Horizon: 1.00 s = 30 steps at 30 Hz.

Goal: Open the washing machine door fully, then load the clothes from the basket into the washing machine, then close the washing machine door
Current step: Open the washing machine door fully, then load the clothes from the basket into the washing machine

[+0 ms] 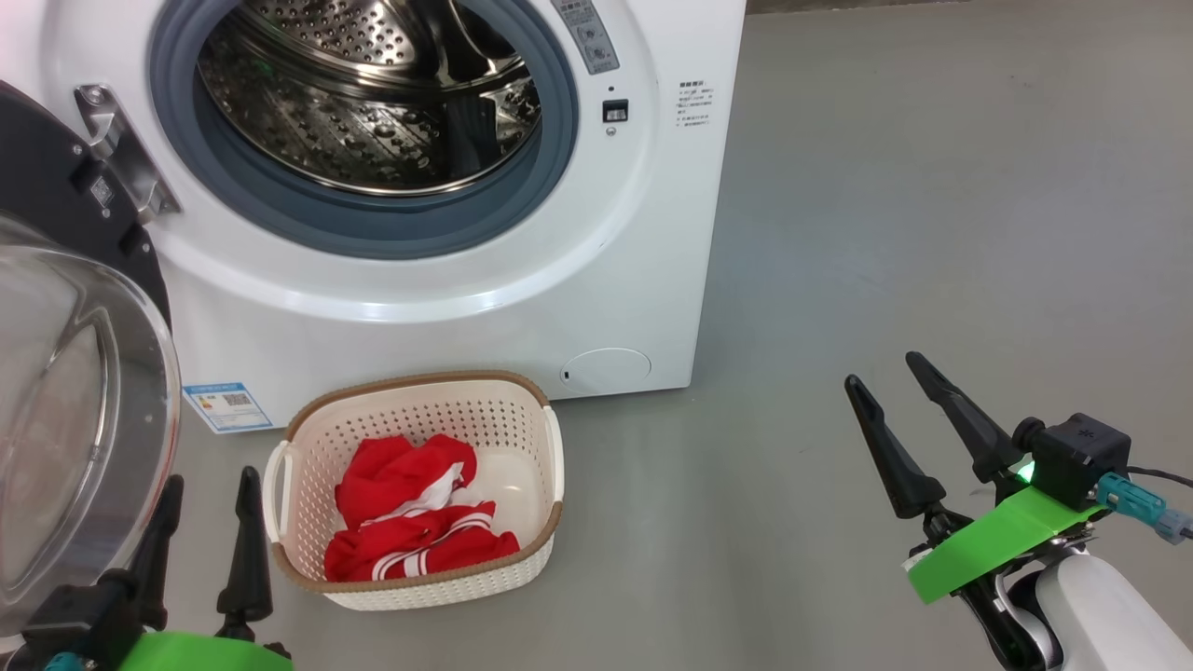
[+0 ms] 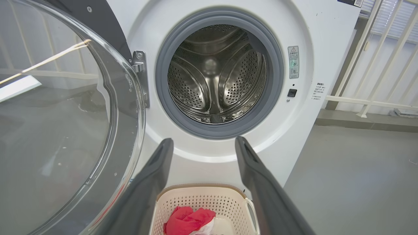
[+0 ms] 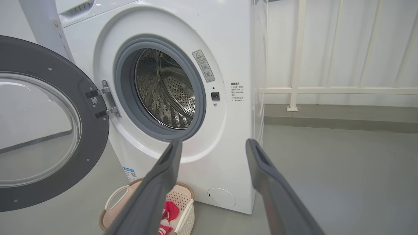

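Observation:
The washing machine (image 1: 596, 280) stands with its steel drum (image 1: 373, 93) exposed. Its door (image 1: 75, 391) is swung wide to the left, the clear glass bowl facing me; the door (image 3: 42, 130) shows its dark grey inner face in the right wrist view. On the floor before the machine sits the cream basket (image 1: 415, 401) holding the red clothes (image 1: 410, 513) with white stripes. My left gripper (image 1: 210, 489) is open, held above the basket's level in front of the machine and empty. My right gripper (image 1: 885, 368) is open over bare floor, well right of the basket. The basket (image 2: 202, 199) lies between the left fingers in that wrist view.
Grey floor (image 1: 932, 186) spreads to the right of the machine. A white railing (image 3: 326, 89) runs behind it at the right. The open door's glass bulges out close to my left arm. A round white flap (image 1: 608, 369) sits low on the machine's front.

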Motion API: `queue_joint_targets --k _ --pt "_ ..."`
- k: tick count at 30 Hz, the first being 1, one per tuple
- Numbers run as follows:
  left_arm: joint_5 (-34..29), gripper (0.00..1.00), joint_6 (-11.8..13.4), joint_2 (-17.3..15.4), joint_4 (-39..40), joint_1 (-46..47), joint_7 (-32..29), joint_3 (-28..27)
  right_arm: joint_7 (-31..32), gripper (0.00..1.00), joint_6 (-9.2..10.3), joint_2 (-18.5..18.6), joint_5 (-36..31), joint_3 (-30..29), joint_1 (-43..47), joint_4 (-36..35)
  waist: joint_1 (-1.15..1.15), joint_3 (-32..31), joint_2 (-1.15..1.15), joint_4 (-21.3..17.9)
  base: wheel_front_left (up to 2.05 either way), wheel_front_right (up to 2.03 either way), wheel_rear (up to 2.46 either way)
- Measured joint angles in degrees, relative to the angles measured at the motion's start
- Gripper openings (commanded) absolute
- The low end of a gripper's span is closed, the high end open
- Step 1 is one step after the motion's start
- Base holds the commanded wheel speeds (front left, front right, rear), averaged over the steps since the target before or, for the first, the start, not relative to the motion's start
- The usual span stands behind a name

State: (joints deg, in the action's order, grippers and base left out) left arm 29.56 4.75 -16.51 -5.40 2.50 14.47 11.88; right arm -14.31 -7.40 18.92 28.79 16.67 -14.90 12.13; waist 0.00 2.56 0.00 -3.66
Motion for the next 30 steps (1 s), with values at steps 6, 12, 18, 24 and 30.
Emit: queue_joint_targets --k 6,12,18,24,30 --pt "-1.37 1.00 -0.55 0.40 -0.02 0.00 0.00 -0.60 0.00 1.00 0.00 0.02 0.00 -0.46 0.00 0.00 0.00 0.33 0.00 0.18 0.00 0.00 0.00" --pt "-1.78 1.00 -0.98 0.80 -0.31 -0.01 0.00 -0.99 0.00 1.00 0.00 0.05 -0.01 -0.69 0.30 0.04 0.00 0.29 0.00 0.46 0.00 0.00 0.00" --pt "-2.27 1.00 -1.07 0.92 -0.56 -0.24 0.00 -1.32 0.00 1.00 0.00 0.35 -0.09 -0.81 1.14 0.02 0.00 0.34 0.00 0.66 0.00 0.00 0.00" --pt "-2.78 1.00 -1.48 0.93 -0.67 -0.23 0.00 -1.34 0.00 1.00 0.00 0.37 -0.09 -0.85 1.14 -0.01 0.00 0.81 0.00 1.02 0.00 0.00 0.00" --pt "-3.36 1.00 -1.49 0.96 -0.71 -0.23 0.00 -1.44 0.00 1.00 0.00 0.35 -0.09 -0.88 1.14 -0.02 0.00 0.92 0.00 1.39 0.01 -0.01 0.00"
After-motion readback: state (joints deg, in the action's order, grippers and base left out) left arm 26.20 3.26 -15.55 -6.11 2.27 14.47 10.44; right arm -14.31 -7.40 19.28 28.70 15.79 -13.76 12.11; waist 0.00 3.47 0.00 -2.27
